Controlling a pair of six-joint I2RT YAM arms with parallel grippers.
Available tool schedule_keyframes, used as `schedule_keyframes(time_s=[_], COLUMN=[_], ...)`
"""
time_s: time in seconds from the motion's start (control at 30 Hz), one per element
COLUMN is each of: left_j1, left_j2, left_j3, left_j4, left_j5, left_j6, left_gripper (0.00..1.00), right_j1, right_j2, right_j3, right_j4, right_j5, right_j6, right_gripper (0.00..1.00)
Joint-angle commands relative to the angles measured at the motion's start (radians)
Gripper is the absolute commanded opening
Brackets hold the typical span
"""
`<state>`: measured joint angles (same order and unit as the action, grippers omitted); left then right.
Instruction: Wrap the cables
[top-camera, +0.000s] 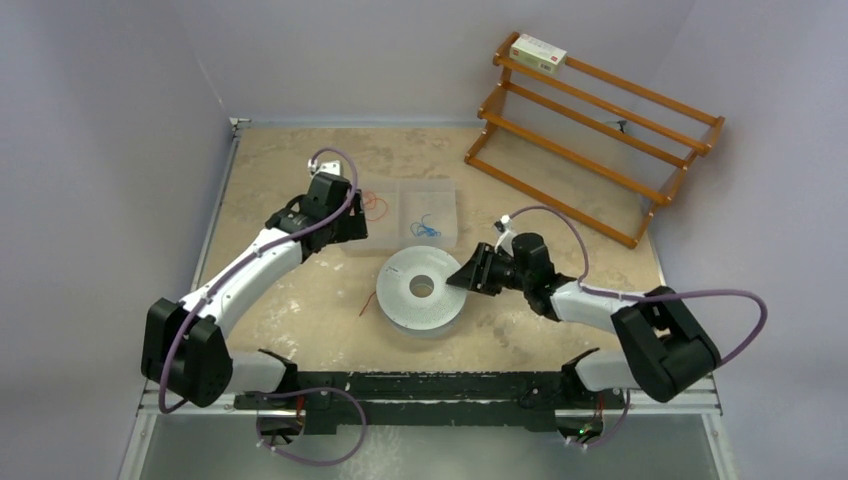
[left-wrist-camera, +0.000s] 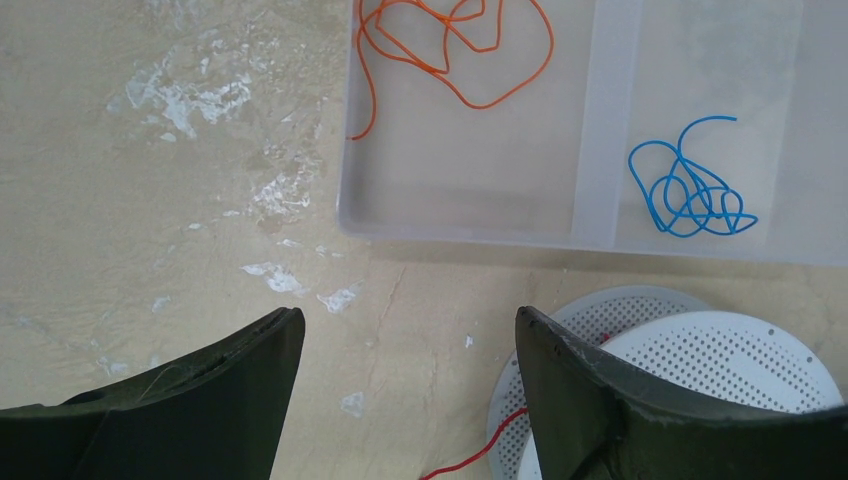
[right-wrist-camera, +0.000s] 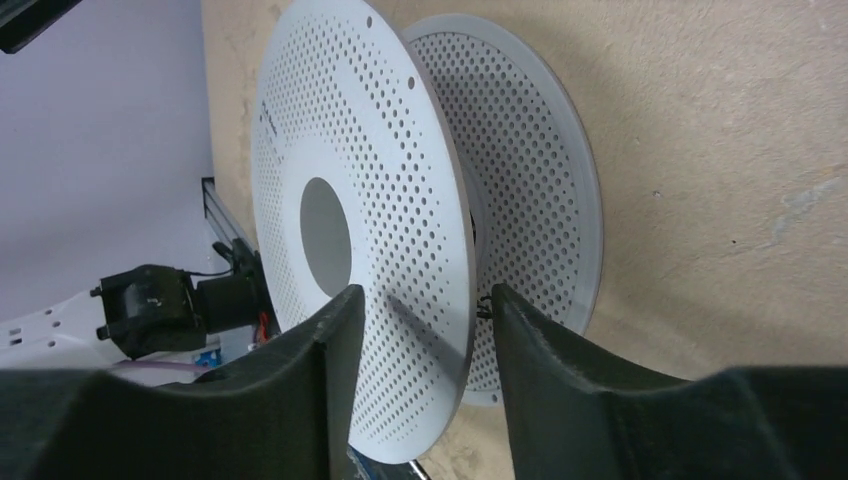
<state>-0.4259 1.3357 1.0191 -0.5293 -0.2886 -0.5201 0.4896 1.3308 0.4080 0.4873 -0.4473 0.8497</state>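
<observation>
L gripper (left-wrist-camera: 410, 328) released, lower centre, below tray (left-wrist-camera: 592, 120): orange cable (left-wrist-camera: 483, 106) left bin, blue cable (left-wrist-camera: 668, 190) right. R gripper (right-wrist-camera: 420, 300) spread, astride spool (right-wrist-camera: 400, 150) flange.

orange cable (left-wrist-camera: 480, 106) | blue cable (left-wrist-camera: 690, 200) | white perforated spool (top-camera: 400, 302) | mottled beige table (top-camera: 300, 310) | orange-brown rack (top-camera: 572, 154)

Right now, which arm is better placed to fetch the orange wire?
Left: the left pincer hovers open beside the tray holding the orange cable; the right pincer straddles the spool rim.
</observation>
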Motion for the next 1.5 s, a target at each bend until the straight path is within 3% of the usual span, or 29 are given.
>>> schedule_keyframes(time_s=[0.0, 0.33, 0.6, 1.03, 1.47], left_j1=[0.003, 0.002, 0.002, 0.001, 0.002], left_j2=[-0.055, -0.100, -0.134, -0.179, -0.201], left_j3=[-0.013, -0.028, -0.027, -0.022, -0.042], left_j4=[0.014, -0.016, -0.028, -0.050, -0.033], left_j5=[0.039, 0.038, 0.018, -0.006, -0.015], left_j6=[-0.022, -0.017, -0.006, 0.023, 0.045], left_gripper=[0.76, 0.76, 0.76, 0.77, 0.77], right_j1=[0.007, 0.010, 0.014, 0.015, 0.014], right_j2=[0.047, 0.023, -0.127, -0.457, -0.622], right_j3=[-0.019, -0.038, 0.005, 0.137, 0.317], right_j4=[0.173, 0.218, 0.081, -0.322, -0.656], right_j5=[-0.084, -0.099, -0.043, 0.247, 0.485], right_j6=[0.067, 0.112, 0.100, 0.025, -0.065], right_gripper=[0.49, 0.00, 0.00, 0.00, 0.00])
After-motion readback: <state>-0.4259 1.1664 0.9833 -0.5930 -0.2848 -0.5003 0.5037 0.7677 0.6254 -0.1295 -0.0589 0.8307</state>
